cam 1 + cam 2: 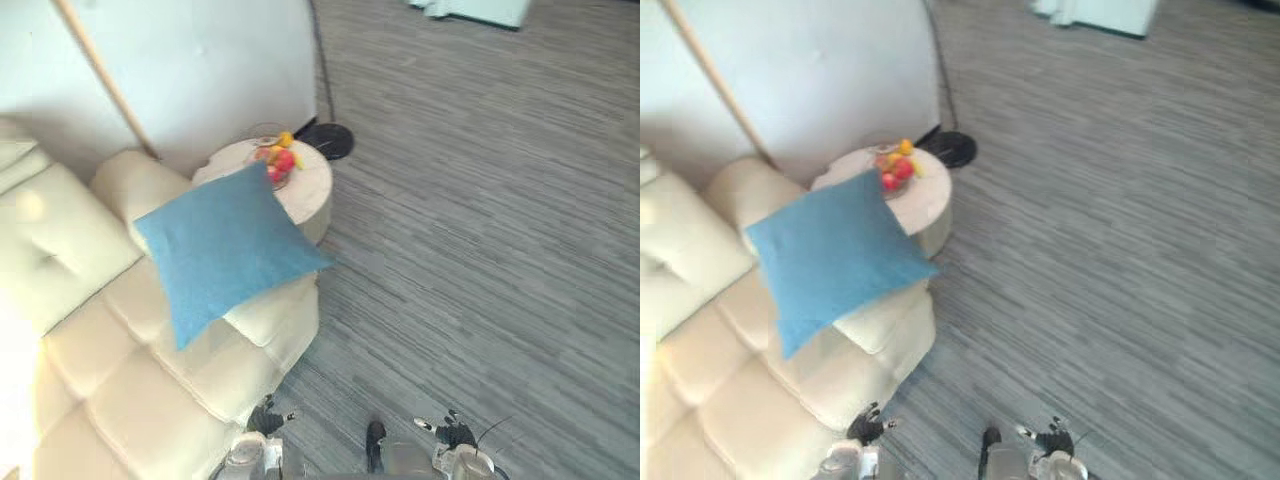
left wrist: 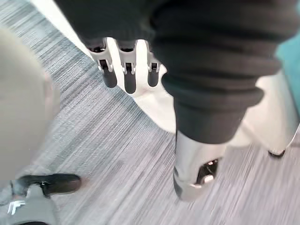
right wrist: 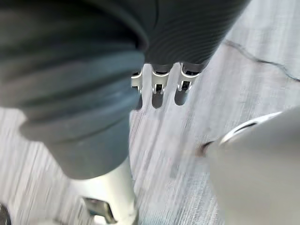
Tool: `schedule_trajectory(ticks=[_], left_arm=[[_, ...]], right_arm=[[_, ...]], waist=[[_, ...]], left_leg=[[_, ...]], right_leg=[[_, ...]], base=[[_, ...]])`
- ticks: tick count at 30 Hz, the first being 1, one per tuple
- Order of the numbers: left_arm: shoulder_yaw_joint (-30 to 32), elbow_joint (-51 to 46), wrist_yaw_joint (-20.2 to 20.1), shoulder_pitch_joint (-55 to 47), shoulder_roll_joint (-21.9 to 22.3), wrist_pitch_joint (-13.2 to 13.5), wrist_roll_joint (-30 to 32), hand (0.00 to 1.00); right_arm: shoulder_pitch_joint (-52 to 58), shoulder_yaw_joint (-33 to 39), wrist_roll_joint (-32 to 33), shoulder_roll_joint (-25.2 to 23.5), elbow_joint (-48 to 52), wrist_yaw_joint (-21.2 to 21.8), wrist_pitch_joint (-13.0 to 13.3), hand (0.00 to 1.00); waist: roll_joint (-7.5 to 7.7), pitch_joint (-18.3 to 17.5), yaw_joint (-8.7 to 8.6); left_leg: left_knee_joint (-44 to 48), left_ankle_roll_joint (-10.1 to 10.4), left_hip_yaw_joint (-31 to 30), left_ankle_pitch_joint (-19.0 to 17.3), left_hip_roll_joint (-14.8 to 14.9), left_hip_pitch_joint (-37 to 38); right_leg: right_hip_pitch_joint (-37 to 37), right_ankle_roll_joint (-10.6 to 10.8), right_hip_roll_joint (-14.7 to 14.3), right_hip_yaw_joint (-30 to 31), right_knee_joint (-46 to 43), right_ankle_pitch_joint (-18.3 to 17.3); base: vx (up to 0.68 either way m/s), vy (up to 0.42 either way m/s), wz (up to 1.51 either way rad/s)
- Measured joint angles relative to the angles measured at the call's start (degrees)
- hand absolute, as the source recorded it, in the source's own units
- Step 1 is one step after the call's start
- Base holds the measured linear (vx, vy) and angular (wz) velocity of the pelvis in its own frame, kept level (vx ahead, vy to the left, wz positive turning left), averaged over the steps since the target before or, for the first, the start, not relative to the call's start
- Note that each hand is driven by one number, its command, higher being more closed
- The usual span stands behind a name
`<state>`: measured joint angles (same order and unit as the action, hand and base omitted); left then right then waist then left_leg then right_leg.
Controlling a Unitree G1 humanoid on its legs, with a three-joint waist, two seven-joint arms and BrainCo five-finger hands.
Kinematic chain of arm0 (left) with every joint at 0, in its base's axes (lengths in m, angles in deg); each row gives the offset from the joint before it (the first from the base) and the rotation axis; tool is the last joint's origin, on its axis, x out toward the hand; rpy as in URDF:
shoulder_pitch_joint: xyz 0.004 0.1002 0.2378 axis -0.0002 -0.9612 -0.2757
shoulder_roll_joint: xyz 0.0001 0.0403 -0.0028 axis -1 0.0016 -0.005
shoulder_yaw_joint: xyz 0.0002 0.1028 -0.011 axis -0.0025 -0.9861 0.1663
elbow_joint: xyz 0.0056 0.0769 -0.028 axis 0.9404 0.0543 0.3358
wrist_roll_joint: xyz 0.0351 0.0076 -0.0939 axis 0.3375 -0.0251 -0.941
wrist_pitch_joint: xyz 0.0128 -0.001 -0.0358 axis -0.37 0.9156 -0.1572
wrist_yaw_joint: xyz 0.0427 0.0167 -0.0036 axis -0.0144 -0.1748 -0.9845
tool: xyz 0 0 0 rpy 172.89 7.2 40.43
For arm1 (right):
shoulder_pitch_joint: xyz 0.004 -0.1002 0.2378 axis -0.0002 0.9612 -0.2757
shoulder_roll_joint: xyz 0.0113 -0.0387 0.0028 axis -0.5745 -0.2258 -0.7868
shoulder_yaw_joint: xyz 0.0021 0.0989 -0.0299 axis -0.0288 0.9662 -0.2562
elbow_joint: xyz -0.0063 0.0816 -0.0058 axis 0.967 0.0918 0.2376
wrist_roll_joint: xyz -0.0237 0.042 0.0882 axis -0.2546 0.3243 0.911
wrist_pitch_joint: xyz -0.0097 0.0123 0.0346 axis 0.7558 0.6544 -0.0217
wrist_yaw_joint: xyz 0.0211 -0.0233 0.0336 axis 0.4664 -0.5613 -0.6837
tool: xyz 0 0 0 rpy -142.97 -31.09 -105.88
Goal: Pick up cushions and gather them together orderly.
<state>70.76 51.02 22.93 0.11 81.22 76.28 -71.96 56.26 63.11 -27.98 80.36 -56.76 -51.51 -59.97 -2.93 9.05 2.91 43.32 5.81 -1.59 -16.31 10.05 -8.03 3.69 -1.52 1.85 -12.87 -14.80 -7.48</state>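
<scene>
A square blue cushion (image 1: pixel 225 250) leans tilted on the seat and armrest of a cream sofa (image 1: pixel 90 380), one corner hanging past the sofa's front edge. My left hand (image 2: pixel 129 75) hangs low beside the sofa's front, fingers straight, holding nothing; in the left eye view it sits at the bottom edge (image 1: pixel 266 418). My right hand (image 3: pixel 159 84) hangs over bare carpet, fingers straight and empty, also at the bottom edge (image 1: pixel 447 432). Both hands are well below and apart from the cushion.
A round pale side table (image 1: pixel 310 195) stands just past the armrest and carries a bowl of fruit (image 1: pixel 278 160). A black lamp base (image 1: pixel 328 140) lies behind it by the white wall. Grey striped carpet (image 1: pixel 480 250) spreads to the right.
</scene>
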Motion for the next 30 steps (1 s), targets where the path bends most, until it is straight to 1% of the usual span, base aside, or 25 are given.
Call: schedule_trajectory(ticks=[1,2,3,4,5,7,9,11,12,13,14,16,17,18,19,20,21,22,23,24,25,26,27,28,30], left_arm=[[-0.8,-0.1,0.0,0.0,0.0,0.0,0.0,0.00],[-2.5,-0.2,-0.1,0.1,0.1,0.0,0.0,0.00],[-3.8,-0.1,-0.1,0.2,0.1,0.0,0.0,0.00],[-4.7,0.0,-0.1,0.8,0.0,0.0,0.1,0.00],[-5.4,0.4,0.0,0.8,-0.5,-0.1,0.1,0.00],[-6.7,0.4,0.0,1.8,-1.4,0.0,0.1,0.00],[-6.9,0.1,0.0,1.2,-2.3,-0.1,0.1,0.00],[-6.8,0.6,0.0,0.4,-3.0,-0.1,0.1,0.00],[-6.8,0.6,-0.1,-0.2,-3.1,-0.1,0.1,0.00],[-6.8,0.6,-0.1,-0.3,-3.2,-0.1,0.1,0.00],[-6.9,0.8,-0.1,-0.3,-3.0,-0.1,0.1,0.00],[-7.2,1.5,-0.4,-0.3,-2.5,-0.1,0.1,0.00],[-7.4,1.4,-0.4,-0.2,-3.1,-0.1,0.1,0.00],[-7.9,1.6,-0.4,-0.5,-3.8,-0.1,0.1,0.00],[-8.1,1.6,-0.4,-0.7,-4.9,-0.1,0.1,0.00],[-8.1,1.7,-0.4,-0.8,-5.5,-0.1,0.1,0.00],[-8.1,1.7,-0.3,-1.0,-5.8,-0.1,0.1,0.00],[-8.1,1.7,-0.3,-1.1,-6.0,-0.1,0.1,0.00],[-8.0,1.8,-0.3,-1.2,-6.0,-0.1,0.1,0.00],[-8.0,1.8,-0.3,-1.2,-6.1,-0.1,0.1,0.00],[-8.0,1.8,-0.3,-1.1,-6.2,-0.1,0.1,0.00],[-6.9,2.5,-0.2,-0.4,-6.3,0.0,0.1,0.00],[-6.0,2.8,-0.2,-0.1,-5.5,0.1,0.1,0.00],[-5.7,2.8,-0.2,-0.2,-4.4,0.2,0.1,0.00],[-4.5,2.9,-0.2,-0.1,-3.1,0.2,0.1,0.00]], right_arm=[[-0.1,0.0,0.3,0.2,0.2,-0.1,0.2,0.00],[-0.1,0.0,1.2,0.3,0.8,-0.2,0.6,0.00],[0.0,0.1,1.2,0.5,1.5,-0.2,0.9,0.00],[0.0,0.1,1.2,0.6,1.9,-0.2,1.0,0.00],[0.1,1.0,1.3,0.2,1.8,-0.2,0.9,0.00],[0.8,2.2,1.7,-0.6,1.6,-0.2,0.9,0.00],[0.1,2.1,1.7,-0.9,1.6,-0.2,0.8,0.00],[-0.7,2.0,1.7,-0.8,1.6,-0.2,0.9,0.00],[-0.6,2.1,1.6,-0.7,1.7,-0.2,0.9,0.00],[-0.6,2.0,1.6,-0.8,1.7,-0.2,0.9,0.00],[-0.3,2.0,1.6,-0.8,1.7,-0.1,0.9,0.00],[0.6,2.1,1.6,-1.5,1.7,0.0,0.8,0.00],[1.2,2.0,1.6,-2.3,1.7,0.3,0.9,0.00],[1.4,1.5,1.6,-2.4,1.6,0.5,0.7,0.00],[1.3,1.5,1.6,-2.4,1.6,0.5,0.7,0.00],[1.1,1.5,1.6,-2.3,1.6,0.5,0.8,0.00],[1.3,1.5,1.6,-2.1,1.6,0.5,0.8,0.00],[1.0,1.5,1.7,-2.0,1.6,0.5,0.9,0.00],[1.1,1.4,1.8,-2.1,1.6,0.5,0.9,0.00],[1.2,1.1,2.2,-2.1,1.6,0.6,0.9,0.00],[1.9,1.0,2.3,-2.2,1.6,0.6,0.9,0.00],[2.0,1.1,2.3,-2.0,1.1,0.7,0.9,0.00],[2.2,1.3,2.4,-2.0,0.9,0.7,0.9,0.00],[2.3,1.9,3.0,-1.5,0.6,0.7,0.9,0.00],[2.2,2.2,3.5,-1.5,0.4,0.8,0.9,0.00]], waist=[[0.12,0.0,-0.07],[0.21,0.0,-0.17],[-0.34,-0.5,-0.46],[-0.69,-0.6,-0.71],[-0.33,-0.9,-0.86],[0.03,-0.8,-0.98],[0.86,-1.0,0.51],[1.23,-1.3,0.19],[1.43,-1.6,0.05],[1.62,-1.7,-0.02],[1.67,-1.7,-0.23],[1.83,-2.0,-0.90],[2.52,-2.0,-1.07],[3.30,-2.6,-1.47],[3.93,-3.0,-1.53],[4.02,-3.1,-1.66],[3.80,-3.0,-2.01],[3.29,-2.6,-2.64],[3.22,-2.6,-2.66],[3.55,-2.8,-2.72],[4.33,-2.9,-2.85],[5.65,-2.3,-2.92],[4.58,-2.5,-2.76],[3.27,-2.9,-2.65],[1.42,-2.9,-2.68]], left_leg=[[-1.8,-0.8,3.5,0.5,0.6,-0.1],[-7.0,-2.5,8.0,1.9,0.6,-0.6],[-12.1,-3.2,11.2,3.8,0.5,-1.7],[-16.2,-3.2,14.7,5.6,0.6,-2.5],[-20.5,-2.8,19.2,6.4,0.1,-1.7],[-24.0,-3.7,23.4,7.2,-0.7,-1.4],[-26.4,-4.2,22.9,7.9,-2.3,-0.6],[-30.5,-4.7,22.9,9.1,-4.6,2.4],[-32.7,-5.0,22.6,9.6,-5.9,4.3],[-34.5,-5.3,21.7,9.6,-7.2,5.1],[-35.9,-5.6,20.7,9.4,-7.9,6.0],[-38.2,-6.2,17.2,9.7,-9.3,8.8],[-38.2,-6.8,15.9,9.9,-9.7,9.3],[-38.2,-6.8,14.4,9.9,-9.7,9.3],[-38.2,-6.5,12.8,10.1,-9.3,9.3],[-38.1,-6.2,11.7,10.3,-8.8,9.3],[-38.1,-5.8,10.2,10.5,-8.0,9.5],[-38.2,-5.0,8.3,10.3,-6.8,9.9],[-38.1,-4.4,7.2,10.1,-6.3,10.1],[-38.0,-3.5,6.1,9.8,-6.2,10.2],[-37.6,-2.8,5.5,9.5,-6.8,10.1],[-36.1,-1.2,3.8,8.2,-7.5,10.2],[-35.9,-0.9,3.5,8.4,-6.4,10.1],[-36.4,-0.1,3.2,7.9,-4.8,10.2],[-37.4,0.6,2.0,8.1,-2.9,10.2]], right_leg=[[-1.9,-0.1,0.5,-1.5,1.4,-0.1],[-3.2,0.0,1.2,-3.4,3.2,-0.3],[-3.4,0.4,1.5,-5.2,4.1,-0.5],[-3.4,0.8,1.7,-7.0,4.3,-0.7],[-3.6,1.6,2.7,-9.4,4.2,-1.2],[-3.5,2.3,3.6,-11.9,4.4,-1.6],[-3.9,3.2,4.0,-11.6,5.7,-1.0],[-5.3,3.5,5.3,-11.3,5.4,-1.1],[-5.8,4.4,6.3,-11.4,4.1,-1.7],[-5.6,5.9,7.6,-11.5,1.4,-2.6],[-4.8,6.8,8.8,-11.4,-2.3,-3.2],[0.4,6.9,12.5,-8.7,-17.8,-3.5],[1.8,6.9,12.9,-7.0,-21.0,-4.0],[3.0,6.5,12.6,-5.0,-21.7,-6.4],[4.1,6.3,11.2,-3.2,-20.4,-7.8],[4.8,6.4,9.9,-1.5,-18.6,-8.1],[5.4,6.5,7.9,1.3,-16.0,-8.1],[6.2,6.6,5.1,6.4,-11.6,-7.6],[6.6,6.7,4.0,9.6,-8.5,-6.3],[6.6,6.8,3.5,12.5,-4.3,-3.9],[6.2,6.6,3.8,14.0,-0.7,-0.9],[5.8,6.2,4.8,13.6,-0.1,3.5],[5.2,6.0,3.9,13.0,-0.1,3.3],[5.0,5.2,2.6,11.9,1.1,2.8],[3.9,4.2,0.9,9.9,2.6,2.9]], base=[[0.15,-0.187,0.71],[0.10,-0.109,0.81],[0.09,-0.035,0.90],[0.12,0.019,1.18],[0.12,0.035,1.22],[0.10,0.068,1.03],[0.11,0.080,0.30],[0.11,0.073,0.10],[0.09,0.093,0.21],[0.04,0.081,0.33],[0.02,0.106,0.57],[0.11,0.100,0.81],[0.16,0.025,0.89],[0.16,-0.049,0.86],[0.16,-0.069,0.80],[0.17,-0.106,0.67],[0.15,-0.134,0.77],[0.17,-0.185,0.75],[0.14,-0.176,0.75],[0.15,-0.200,0.57],[0.16,-0.254,0.64],[0.15,-0.267,0.53],[0.17,-0.276,0.42],[0.16,-0.225,0.25],[0.17,-0.253,0.29]])
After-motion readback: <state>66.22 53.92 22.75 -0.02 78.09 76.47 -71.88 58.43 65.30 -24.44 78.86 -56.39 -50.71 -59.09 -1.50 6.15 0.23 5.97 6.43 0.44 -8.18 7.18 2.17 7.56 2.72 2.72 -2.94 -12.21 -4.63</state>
